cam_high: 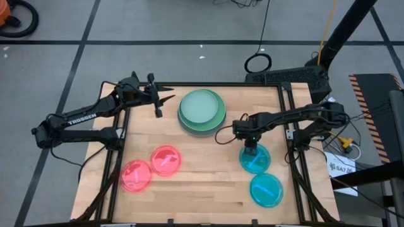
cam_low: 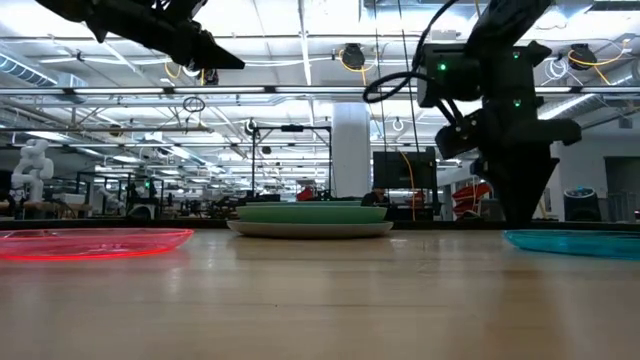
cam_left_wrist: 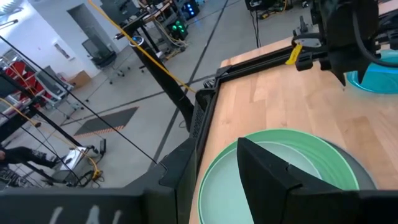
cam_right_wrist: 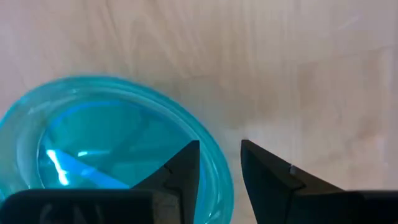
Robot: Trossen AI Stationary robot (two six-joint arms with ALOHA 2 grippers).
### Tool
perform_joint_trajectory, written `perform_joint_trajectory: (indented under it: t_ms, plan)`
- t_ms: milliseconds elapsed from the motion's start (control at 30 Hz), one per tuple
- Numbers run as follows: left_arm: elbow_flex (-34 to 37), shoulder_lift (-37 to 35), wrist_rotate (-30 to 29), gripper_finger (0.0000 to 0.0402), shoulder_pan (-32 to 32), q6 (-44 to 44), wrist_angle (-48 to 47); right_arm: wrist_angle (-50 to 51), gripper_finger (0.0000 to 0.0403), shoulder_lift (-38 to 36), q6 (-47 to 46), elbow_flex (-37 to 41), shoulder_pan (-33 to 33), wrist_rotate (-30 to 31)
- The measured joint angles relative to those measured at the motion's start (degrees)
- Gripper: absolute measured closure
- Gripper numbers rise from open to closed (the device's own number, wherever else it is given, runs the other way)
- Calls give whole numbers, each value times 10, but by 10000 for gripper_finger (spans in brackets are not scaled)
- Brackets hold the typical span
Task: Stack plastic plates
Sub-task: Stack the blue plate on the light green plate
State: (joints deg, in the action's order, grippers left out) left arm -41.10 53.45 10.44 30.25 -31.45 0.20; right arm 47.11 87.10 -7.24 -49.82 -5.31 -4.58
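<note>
A stack of large plates [cam_high: 202, 112] sits at the far middle of the table, grey at the bottom, then green, with pale mint on top; no blue plate shows. Two pink plates [cam_high: 166, 159] [cam_high: 136, 175] lie near left. Two teal plates [cam_high: 257, 162] [cam_high: 266, 190] lie flat on the right. My right gripper [cam_high: 251, 150] is open and down at the farther teal plate's far rim. My left gripper [cam_high: 159, 104] is open, raised above the table just left of the stack [cam_left_wrist: 224, 186]. My right gripper [cam_right_wrist: 221, 163] comes from above, pointing down, at the far rim [cam_right_wrist: 214, 168] of the farther teal plate. One finger [cam_right_wrist: 183, 165] is inside the rim and the other [cam_right_wrist: 267, 171] is outside, over the wood. I cannot tell whether they touch the rim. The plate lies flat on the table.
The table has a dark metal frame along its edges [cam_left_wrist: 205, 106]. Bare wood lies between the pink plates and the teal plates [cam_high: 208, 170]. Beyond the table there are cables and floor.
</note>
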Motion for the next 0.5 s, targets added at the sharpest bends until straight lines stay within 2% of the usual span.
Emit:
perform_joint_trajectory:
  t_ms: [500]
  plan:
    - [0, 0, 0, 277, 0, 1, -5, -24, 293, 50, 48, -1, 0, -3]
